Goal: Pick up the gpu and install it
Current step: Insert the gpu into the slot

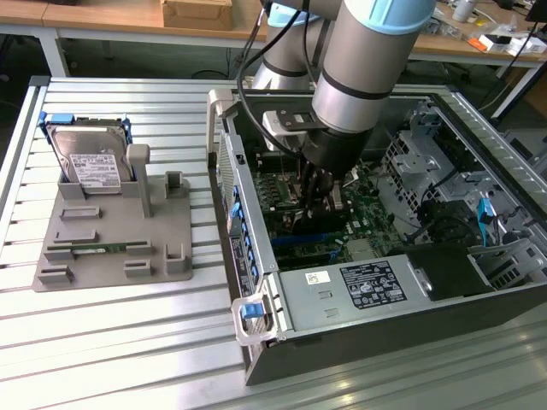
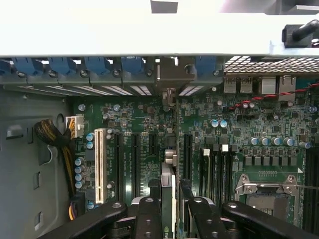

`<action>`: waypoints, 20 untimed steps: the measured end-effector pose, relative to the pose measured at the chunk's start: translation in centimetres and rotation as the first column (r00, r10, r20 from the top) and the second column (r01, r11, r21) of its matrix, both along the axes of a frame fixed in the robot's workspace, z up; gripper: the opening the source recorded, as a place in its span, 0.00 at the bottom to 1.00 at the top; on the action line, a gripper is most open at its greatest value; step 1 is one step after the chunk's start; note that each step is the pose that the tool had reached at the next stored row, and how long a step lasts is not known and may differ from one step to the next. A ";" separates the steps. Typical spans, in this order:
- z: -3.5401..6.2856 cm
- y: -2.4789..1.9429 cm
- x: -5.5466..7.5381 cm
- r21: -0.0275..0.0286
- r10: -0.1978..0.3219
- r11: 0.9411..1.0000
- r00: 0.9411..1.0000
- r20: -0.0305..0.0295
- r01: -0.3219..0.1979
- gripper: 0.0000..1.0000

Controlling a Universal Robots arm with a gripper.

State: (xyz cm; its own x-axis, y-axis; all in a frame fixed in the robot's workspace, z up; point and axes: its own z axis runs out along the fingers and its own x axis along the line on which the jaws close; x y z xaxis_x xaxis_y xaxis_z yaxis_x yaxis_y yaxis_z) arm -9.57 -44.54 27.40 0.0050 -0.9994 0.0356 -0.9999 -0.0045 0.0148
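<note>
My gripper [image 1: 314, 203] reaches down into the open computer case [image 1: 256, 282], over the green motherboard [image 1: 363, 213]. In the wrist view the gripper [image 2: 174, 220] is shut on the gpu [image 2: 168, 174], which I see edge-on as a thin upright card between the two black fingers [image 2: 149, 219]. The card runs along a black expansion slot toward the case's rear wall. Its silver bracket [image 2: 172, 74] stands at the rear slot opening, between the blue clips [image 2: 132, 64]. How deep the card sits in the slot is hidden.
At the exterior view's left, a grey holder [image 1: 111, 231] carries the silver hard drive [image 1: 90, 158] and a green memory stick [image 1: 94, 248]. Inside the case are a white slot [image 2: 99, 164], the CPU socket [image 2: 266, 191], cables [image 2: 55, 139] and a labelled silver box [image 1: 376, 286].
</note>
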 end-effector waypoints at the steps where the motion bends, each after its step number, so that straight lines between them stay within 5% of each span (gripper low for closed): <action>1: -0.06 0.00 0.0 0.000 0.000 1.000 1.000 0.000 0.000 0.26; 20: -0.48 0.00 0.0 -0.001 0.000 1.000 1.000 0.000 0.000 0.26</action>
State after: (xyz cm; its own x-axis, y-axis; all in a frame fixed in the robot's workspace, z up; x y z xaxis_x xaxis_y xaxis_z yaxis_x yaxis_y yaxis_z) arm -9.56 -44.54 26.92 0.0052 -0.9993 0.0368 -0.9999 -0.0046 0.0147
